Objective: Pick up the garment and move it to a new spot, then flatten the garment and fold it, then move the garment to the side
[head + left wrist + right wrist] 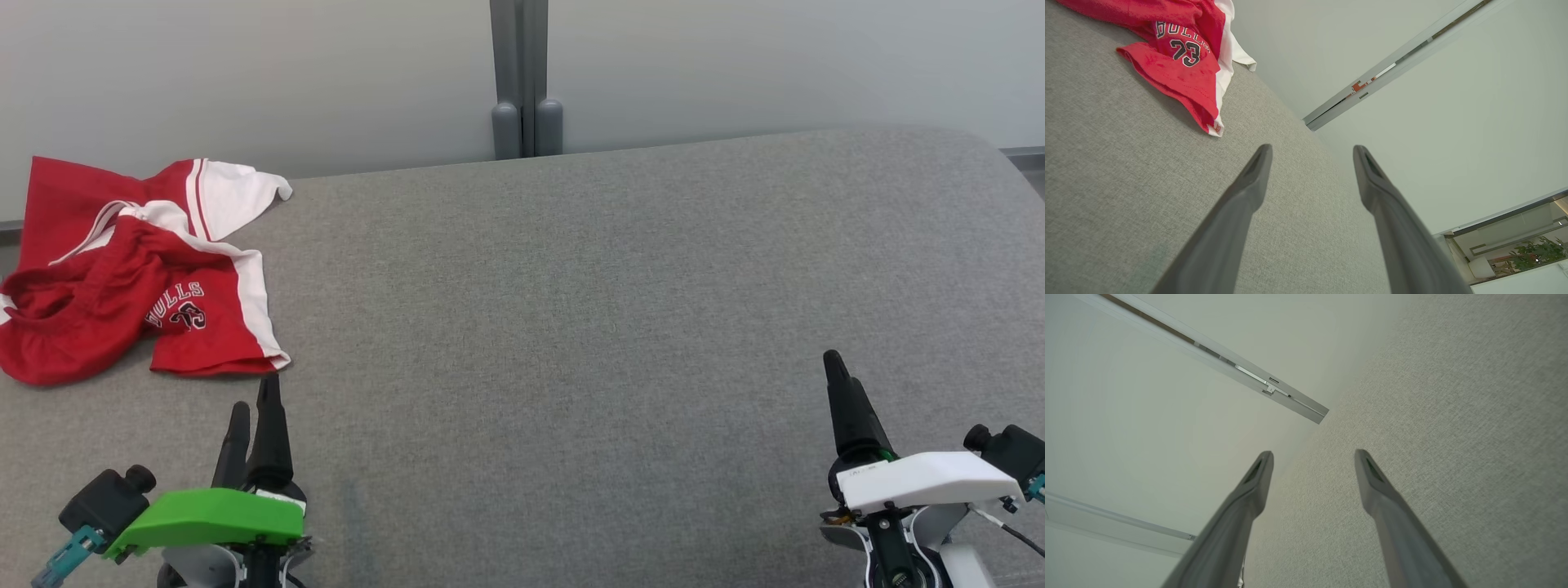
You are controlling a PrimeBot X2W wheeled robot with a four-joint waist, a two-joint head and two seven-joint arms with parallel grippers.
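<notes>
A crumpled red and white garment (pixel 135 273) printed with a number lies at the far left of the grey fabric surface (pixel 620 327). My left gripper (pixel 253 400) hovers just below its lower right corner, open and holding nothing. The left wrist view shows the garment (pixel 1184 53) at the upper left, beyond the spread fingers of that gripper (pixel 1312 153). My right gripper (pixel 833 363) stands at the lower right, far from the cloth. In the right wrist view the right gripper (pixel 1314 457) has its fingers apart, with nothing between them.
A pale wall runs behind the surface, with a grey vertical post (pixel 526 77) at the middle of the back edge. The wide grey surface stretches between the two grippers and out to the right.
</notes>
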